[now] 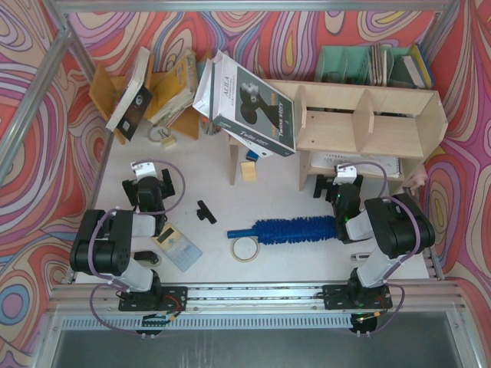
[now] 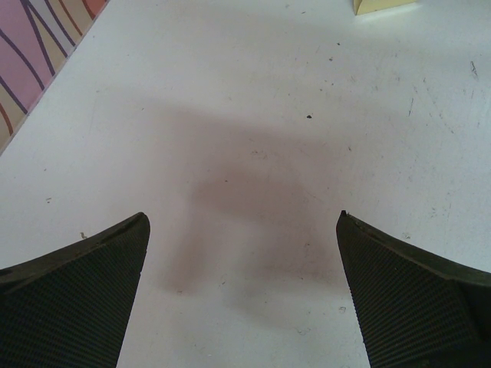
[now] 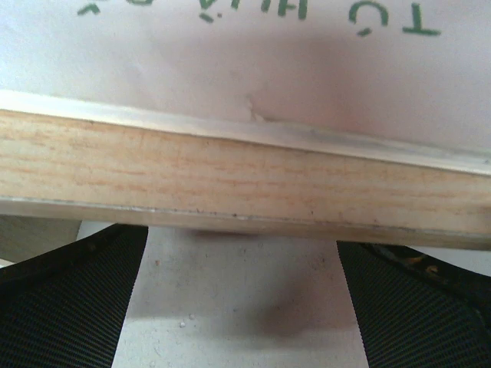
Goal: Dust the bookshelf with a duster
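Left gripper [image 2: 242, 230] and right gripper [image 3: 242, 245] gape empty; the right, seemingly near the bookshelf [image 3: 230, 172], may knock it fetching the duster [image 1: 299, 228].

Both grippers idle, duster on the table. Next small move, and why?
Probably back the right gripper off the pale plywood bookshelf and swing it left over the slim blue handle of the fluffy bright-blue microfibre duster. Its jaws stand open and empty, facing the shelf edge, while the duster lies ungrasped on the white table beside that arm.
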